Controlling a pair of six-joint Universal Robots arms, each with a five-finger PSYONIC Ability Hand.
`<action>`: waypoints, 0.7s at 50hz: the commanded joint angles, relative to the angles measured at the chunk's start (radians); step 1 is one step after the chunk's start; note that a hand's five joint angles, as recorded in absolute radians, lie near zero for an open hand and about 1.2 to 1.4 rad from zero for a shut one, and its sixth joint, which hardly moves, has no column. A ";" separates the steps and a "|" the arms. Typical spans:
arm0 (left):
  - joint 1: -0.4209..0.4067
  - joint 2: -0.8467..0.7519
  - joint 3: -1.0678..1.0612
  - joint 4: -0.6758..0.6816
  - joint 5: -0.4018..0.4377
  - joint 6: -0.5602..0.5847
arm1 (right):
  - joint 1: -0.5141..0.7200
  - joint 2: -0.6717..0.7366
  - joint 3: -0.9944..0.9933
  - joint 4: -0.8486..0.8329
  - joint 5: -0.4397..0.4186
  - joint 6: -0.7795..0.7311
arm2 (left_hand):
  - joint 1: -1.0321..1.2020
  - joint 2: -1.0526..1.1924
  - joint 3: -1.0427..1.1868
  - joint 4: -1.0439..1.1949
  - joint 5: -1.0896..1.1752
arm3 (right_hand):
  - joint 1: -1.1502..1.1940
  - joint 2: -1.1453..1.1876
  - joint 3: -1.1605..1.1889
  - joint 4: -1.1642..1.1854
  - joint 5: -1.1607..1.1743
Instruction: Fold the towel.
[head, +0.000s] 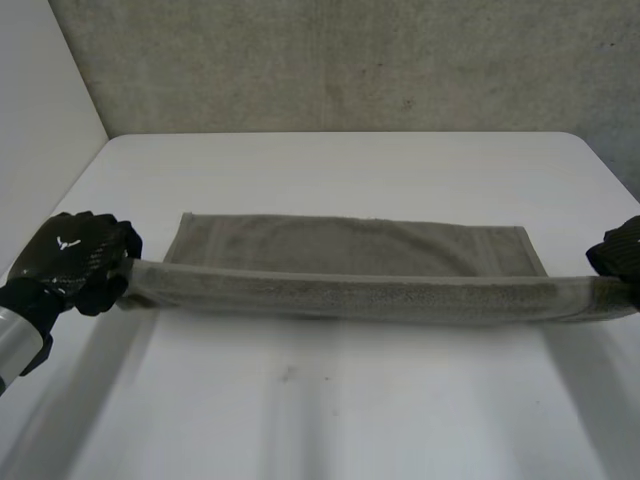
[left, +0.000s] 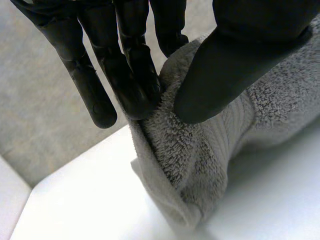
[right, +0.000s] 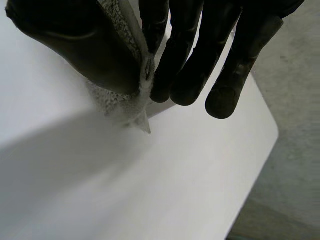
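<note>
Head view: towel (head: 350, 292) between 2 hands (head: 75, 262) (head: 620, 252)

Soft light, seemingly from overhead; faint shadow beneath the towel (head: 350, 250).

my head camera sits behind and between my arms, looking down across the flat white table (head: 330, 420) toward the speckled grey wall (head: 350, 60). each wrist camera looks along its palm, very close: my black left hand (left: 132, 65), my black right hand (right: 186, 60). all three share the long grey terry towel (head: 350, 295), its right end at the head frame's side edge.
</note>
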 joint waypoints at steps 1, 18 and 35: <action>-0.041 -0.158 0.064 0.094 0.042 0.005 | 0.018 0.190 -0.058 -0.157 -0.019 0.065 | 0.194 0.178 0.179 0.177 0.207 | 0.069 0.059 0.057 0.060 0.049; -0.246 -0.826 0.735 0.081 -0.246 -0.004 | 0.256 0.666 -0.459 -0.398 0.193 0.203 | 0.194 0.178 0.179 0.177 0.207 | 0.069 0.059 0.057 0.060 0.049; -0.326 -1.050 1.019 0.078 -0.285 -0.001 | 0.318 0.884 -0.727 -0.452 0.312 0.227 | 0.194 0.178 0.179 0.177 0.207 | 0.069 0.059 0.057 0.060 0.049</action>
